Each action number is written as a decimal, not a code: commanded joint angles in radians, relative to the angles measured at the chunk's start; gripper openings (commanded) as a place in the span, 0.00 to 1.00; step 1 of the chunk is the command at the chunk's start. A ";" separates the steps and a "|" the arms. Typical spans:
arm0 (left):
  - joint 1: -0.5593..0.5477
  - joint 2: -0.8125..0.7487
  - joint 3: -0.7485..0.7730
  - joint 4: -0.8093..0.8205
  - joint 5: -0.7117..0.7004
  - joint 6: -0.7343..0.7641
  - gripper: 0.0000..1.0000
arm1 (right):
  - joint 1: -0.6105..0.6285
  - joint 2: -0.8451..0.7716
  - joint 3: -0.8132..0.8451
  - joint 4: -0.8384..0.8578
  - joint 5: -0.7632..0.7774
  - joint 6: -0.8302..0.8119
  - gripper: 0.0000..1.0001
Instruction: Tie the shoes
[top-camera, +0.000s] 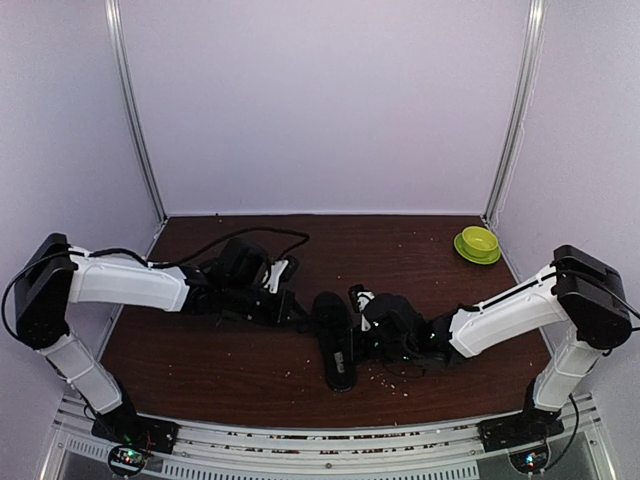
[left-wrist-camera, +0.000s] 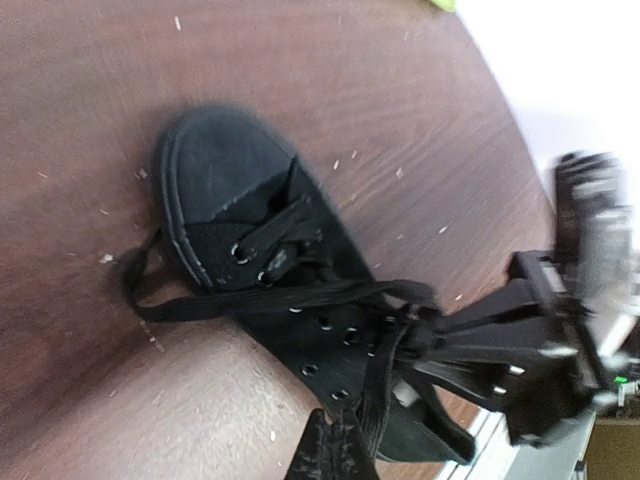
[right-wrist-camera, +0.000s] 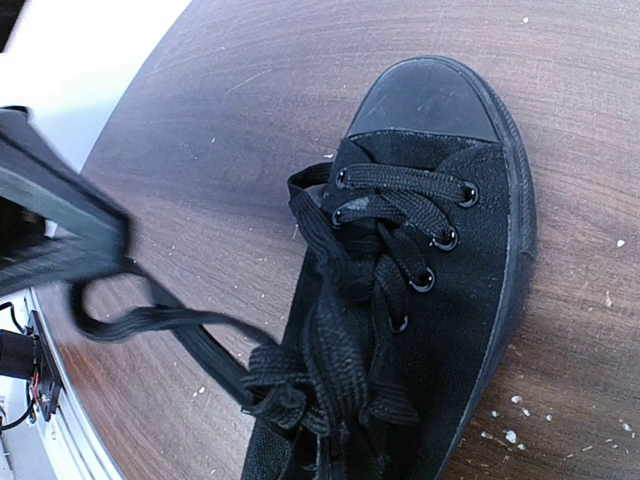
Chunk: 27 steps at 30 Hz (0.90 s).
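Observation:
A black low-top shoe (top-camera: 336, 345) lies in the middle of the table with its toe pointing away from the arms. It also shows in the left wrist view (left-wrist-camera: 225, 180) and the right wrist view (right-wrist-camera: 440, 200). My left gripper (top-camera: 292, 308) is at the shoe's left side, shut on a black lace (left-wrist-camera: 375, 395) at its fingertips (left-wrist-camera: 335, 452). A lace loop (right-wrist-camera: 150, 318) stretches from the shoe to the left gripper's finger (right-wrist-camera: 60, 225). My right gripper (top-camera: 366, 322) is at the shoe's right side. It shows in the left wrist view (left-wrist-camera: 432, 335) shut on the bunched laces (right-wrist-camera: 330, 375) over the tongue.
A green bowl (top-camera: 478, 244) stands at the back right corner of the brown table (top-camera: 250, 360). White crumbs are scattered around the shoe (top-camera: 395, 372). White walls close in the table at the back and both sides.

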 joint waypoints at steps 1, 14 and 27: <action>0.008 -0.101 -0.073 0.005 -0.101 -0.045 0.00 | -0.004 0.008 0.006 -0.014 0.018 0.001 0.00; 0.008 -0.320 -0.223 0.022 -0.270 -0.104 0.00 | -0.004 0.001 -0.007 -0.008 0.020 0.003 0.00; 0.006 -0.308 -0.169 -0.041 -0.270 -0.047 0.00 | -0.003 -0.050 -0.029 -0.004 -0.001 -0.010 0.00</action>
